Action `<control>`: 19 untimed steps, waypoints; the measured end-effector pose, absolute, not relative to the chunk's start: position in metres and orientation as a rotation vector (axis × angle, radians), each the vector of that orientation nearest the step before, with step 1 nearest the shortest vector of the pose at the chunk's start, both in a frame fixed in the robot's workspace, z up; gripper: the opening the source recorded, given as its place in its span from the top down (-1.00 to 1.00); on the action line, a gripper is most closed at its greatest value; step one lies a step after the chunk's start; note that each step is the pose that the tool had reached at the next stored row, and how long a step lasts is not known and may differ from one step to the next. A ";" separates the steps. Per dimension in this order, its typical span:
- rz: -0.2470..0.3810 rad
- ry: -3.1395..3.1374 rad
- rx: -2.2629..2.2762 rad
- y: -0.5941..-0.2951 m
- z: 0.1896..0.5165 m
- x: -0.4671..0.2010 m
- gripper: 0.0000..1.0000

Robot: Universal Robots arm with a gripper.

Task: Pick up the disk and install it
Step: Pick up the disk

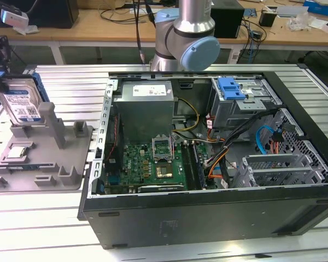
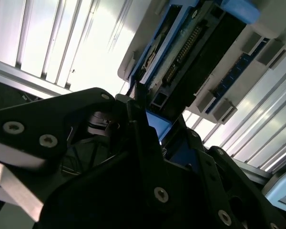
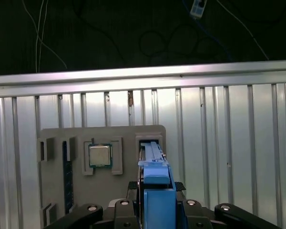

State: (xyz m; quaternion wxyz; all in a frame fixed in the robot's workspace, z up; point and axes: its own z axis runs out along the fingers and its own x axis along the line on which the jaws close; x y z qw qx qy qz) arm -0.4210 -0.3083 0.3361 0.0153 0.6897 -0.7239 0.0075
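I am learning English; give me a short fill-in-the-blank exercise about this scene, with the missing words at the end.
1. The disk stands on edge in a ___ fixture.
2. The plastic carrier around the disk is ___ in colour.
3. In the exterior view, the open computer case lies toward the view's ___ of the fixture.

Missing words: grey; blue; right.

A ribbed aluminium table made of parallel silver slats serves as the carrying surface. An open black computer case is laid on its side directly on the slats, with its interior turned upward. Just beside the case, on the exterior view's left, a flat grey fixture plate with raised blocks is set; whether the two touch cannot be told.
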 end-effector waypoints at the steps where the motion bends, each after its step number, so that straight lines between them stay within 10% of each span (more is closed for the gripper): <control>1: 0.023 -2.252 2.146 -0.308 0.339 -0.421 0.26; 19: 0.024 -2.252 2.145 -0.308 0.429 -0.421 0.26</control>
